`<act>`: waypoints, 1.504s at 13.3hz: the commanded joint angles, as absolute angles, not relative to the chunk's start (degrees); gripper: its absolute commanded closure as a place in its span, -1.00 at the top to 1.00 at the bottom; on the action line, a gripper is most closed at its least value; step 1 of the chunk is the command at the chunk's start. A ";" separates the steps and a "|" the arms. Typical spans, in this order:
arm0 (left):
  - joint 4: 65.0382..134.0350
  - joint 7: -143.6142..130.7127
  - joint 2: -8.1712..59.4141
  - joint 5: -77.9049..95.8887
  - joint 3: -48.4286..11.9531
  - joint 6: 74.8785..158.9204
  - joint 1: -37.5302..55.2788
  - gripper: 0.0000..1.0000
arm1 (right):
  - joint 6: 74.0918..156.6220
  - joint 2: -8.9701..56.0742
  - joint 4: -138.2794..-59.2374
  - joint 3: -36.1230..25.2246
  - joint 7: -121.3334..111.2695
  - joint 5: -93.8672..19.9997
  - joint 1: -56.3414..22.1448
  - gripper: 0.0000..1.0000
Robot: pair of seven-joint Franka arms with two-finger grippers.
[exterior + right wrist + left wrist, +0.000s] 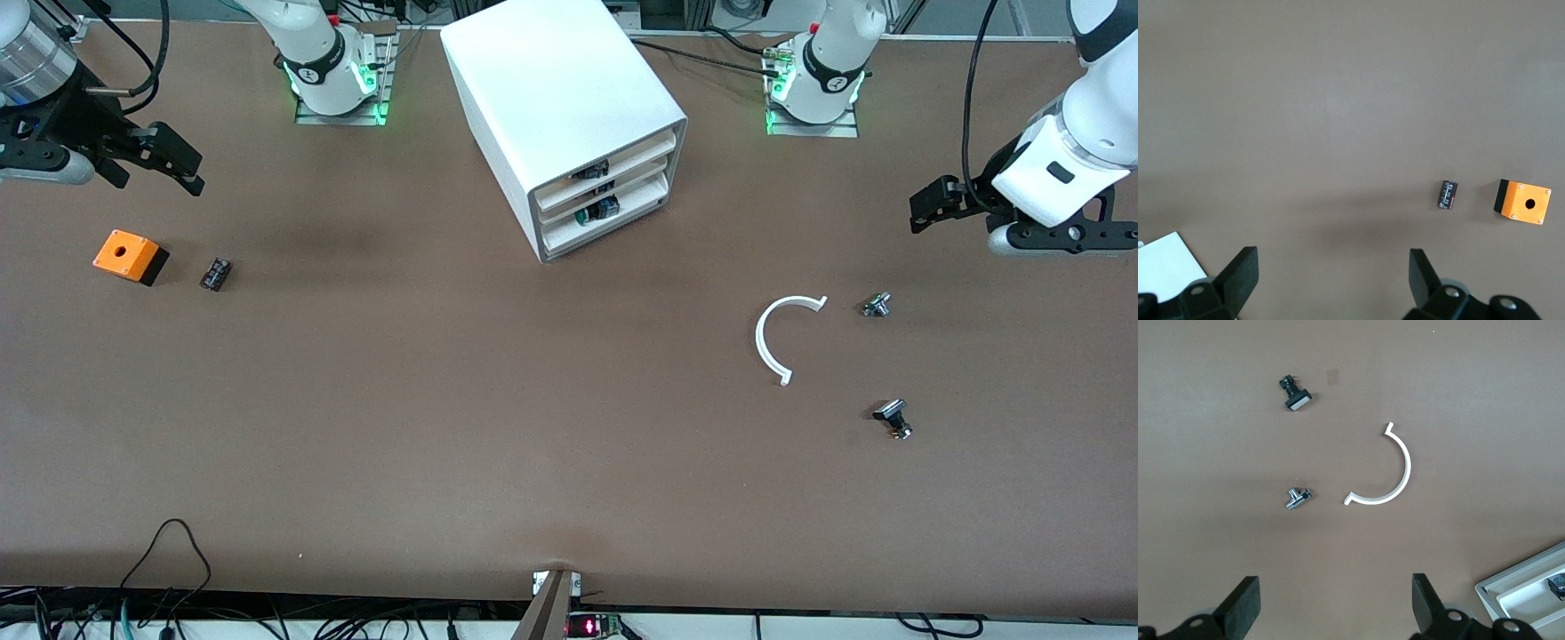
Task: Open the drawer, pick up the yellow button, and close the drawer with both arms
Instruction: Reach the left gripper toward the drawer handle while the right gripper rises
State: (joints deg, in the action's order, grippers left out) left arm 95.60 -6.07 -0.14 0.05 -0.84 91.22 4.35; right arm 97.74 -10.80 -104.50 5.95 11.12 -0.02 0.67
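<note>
Nothing begun: the drawer sits shut, upper centre, button on the table. Left end effector at right edge and right end effector upper left hang wide open, empty. Next, probably reaching for the drawer front.

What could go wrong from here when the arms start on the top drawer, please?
The cabinet stands loose and askew, so pulling the drawer single-handed might drag it. Each drawer shows a dark part inside, so the wrong one might be taken. Both pincers, left and right, hang open, away from the cabinet, and the left's path may cross the white arc.
</note>
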 commanded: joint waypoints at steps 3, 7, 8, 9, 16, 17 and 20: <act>93.34 -4.75 0.88 -0.09 -1.41 89.56 3.95 0.99 | 96.42 -10.02 -102.92 5.63 8.88 -0.61 1.49 1.00; 93.34 -4.75 0.88 -0.09 -1.49 89.47 4.04 0.99 | 96.59 -9.50 -102.92 5.54 8.53 -0.53 1.49 1.00; 93.34 -4.75 0.88 -0.09 -1.49 89.39 4.13 0.99 | 96.42 -8.62 -102.75 5.54 8.26 -0.53 1.49 1.00; 93.34 -4.83 0.88 -0.09 -1.49 89.47 4.22 0.99 | 96.42 -8.35 -103.35 5.62 7.74 -0.61 1.41 1.00; 93.43 -5.71 0.70 0.96 -2.81 84.73 4.57 0.99 | 97.29 -4.31 -104.59 6.59 7.47 -0.53 0.88 1.00; 93.43 -5.36 0.96 4.53 -3.33 83.42 4.57 0.99 | 97.56 -3.44 -104.59 7.29 7.56 -0.53 0.44 1.00; 93.51 -5.89 3.07 19.72 -3.52 75.43 5.88 0.99 | 99.75 -0.01 -104.59 7.56 7.56 -0.53 0.09 1.00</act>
State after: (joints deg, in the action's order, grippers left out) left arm 95.38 -6.11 0.67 12.43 -3.43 79.61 5.15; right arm 98.35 -2.04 -105.03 7.52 8.30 -0.08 0.26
